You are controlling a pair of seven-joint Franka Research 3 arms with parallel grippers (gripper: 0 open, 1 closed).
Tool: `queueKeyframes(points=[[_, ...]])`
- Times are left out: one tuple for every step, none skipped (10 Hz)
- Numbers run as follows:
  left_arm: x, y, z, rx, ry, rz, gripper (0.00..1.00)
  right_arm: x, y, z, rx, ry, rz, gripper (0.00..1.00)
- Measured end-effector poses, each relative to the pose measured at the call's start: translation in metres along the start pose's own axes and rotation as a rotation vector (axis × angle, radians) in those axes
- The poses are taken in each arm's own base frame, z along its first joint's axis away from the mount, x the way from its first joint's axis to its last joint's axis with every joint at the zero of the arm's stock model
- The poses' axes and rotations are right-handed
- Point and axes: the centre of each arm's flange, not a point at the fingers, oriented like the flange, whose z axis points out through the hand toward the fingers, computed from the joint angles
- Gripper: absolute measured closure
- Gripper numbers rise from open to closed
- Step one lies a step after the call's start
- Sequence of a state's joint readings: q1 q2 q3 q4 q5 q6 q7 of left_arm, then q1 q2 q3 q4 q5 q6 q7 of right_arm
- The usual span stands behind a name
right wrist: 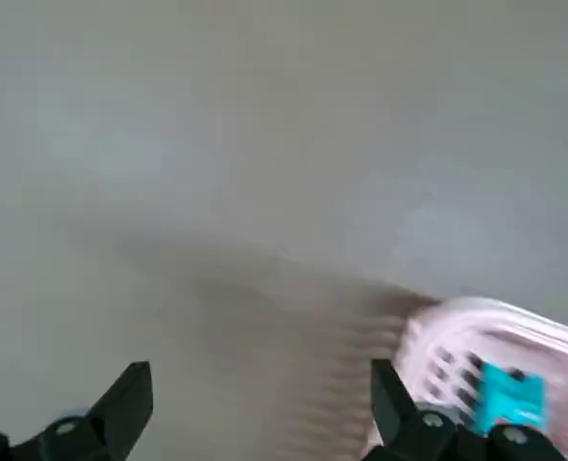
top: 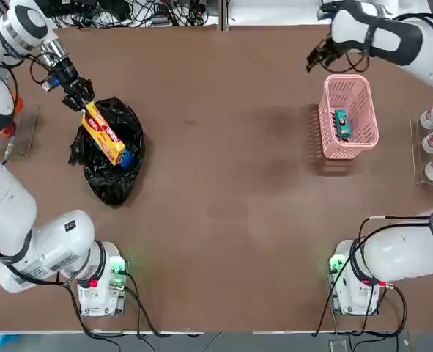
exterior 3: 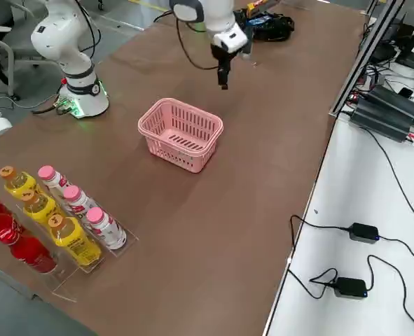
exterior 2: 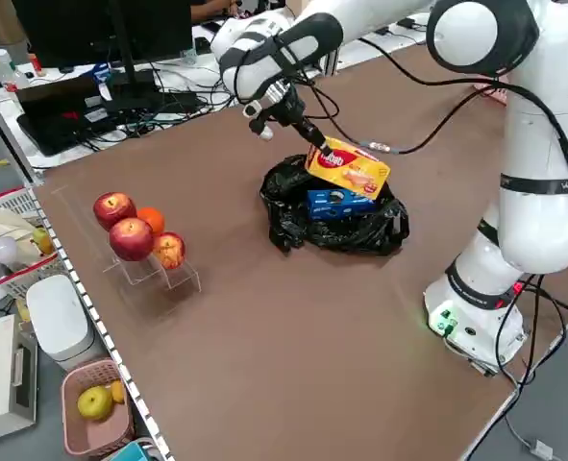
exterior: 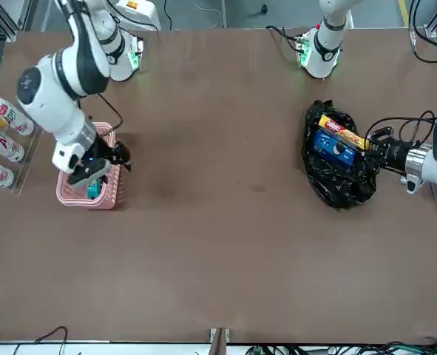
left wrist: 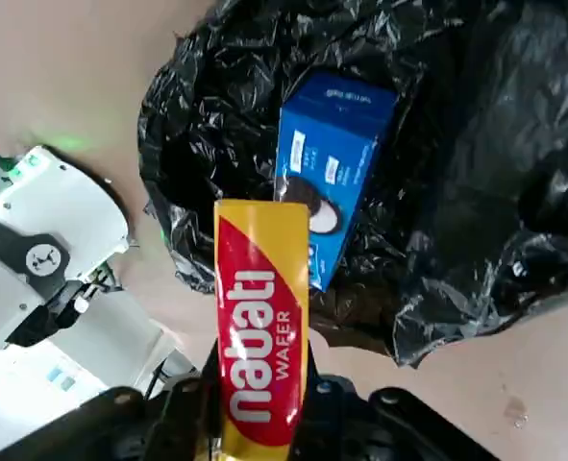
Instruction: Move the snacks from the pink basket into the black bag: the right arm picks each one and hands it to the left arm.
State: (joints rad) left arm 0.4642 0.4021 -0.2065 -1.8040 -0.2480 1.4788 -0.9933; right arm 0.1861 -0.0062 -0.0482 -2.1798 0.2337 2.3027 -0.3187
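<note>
Wafer: the left gripper (left wrist: 264, 423) was clamped on the near end of the yellow wafer pack (left wrist: 260, 327), which jutted out from the fingers over the bag (top: 113, 158); not yet dropped.
Blue packet: just beyond the wafer's far tip, the blue packet (left wrist: 333, 163) already lay in the bag's open mouth; that one looked done.
Left arm pose: reached out low and slanted, wrist outside the bag's rim, the fingers aimed into it.
Teal packet: well apart from that hand, the teal packet (top: 341, 123) lay alone in the basket (top: 348, 86); still to be picked and handed over.
Right gripper: the right gripper (right wrist: 259, 403) hung empty with fingers spread wide, just beside the basket's far rim and above the table.
Progress: by my reading, one in, one about to go in, one left.
</note>
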Motion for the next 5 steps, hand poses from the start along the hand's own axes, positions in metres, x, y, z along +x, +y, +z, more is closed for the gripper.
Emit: queueKeyframes(points=[[0.012, -0.007, -0.002, -0.017, -0.008, 0.007, 0.71, -0.016, 0.043, 0.000, -0.011, -0.004, -0.008, 0.00], [0.020, -0.011, -0.004, -0.036, -0.011, 0.006, 0.71, -0.031, 0.082, -0.002, -0.021, -0.005, -0.008, 0.00], [0.024, -0.012, -0.003, -0.047, -0.009, 0.007, 0.71, -0.042, 0.107, -0.005, -0.028, -0.004, 0.001, 0.00], [0.023, -0.011, -0.002, -0.050, -0.010, 0.008, 0.71, -0.048, 0.118, -0.005, -0.034, 0.002, 0.013, 0.00], [0.023, -0.011, -0.002, -0.054, -0.012, 0.008, 0.71, -0.052, 0.123, -0.003, -0.044, 0.013, 0.022, 0.00]])
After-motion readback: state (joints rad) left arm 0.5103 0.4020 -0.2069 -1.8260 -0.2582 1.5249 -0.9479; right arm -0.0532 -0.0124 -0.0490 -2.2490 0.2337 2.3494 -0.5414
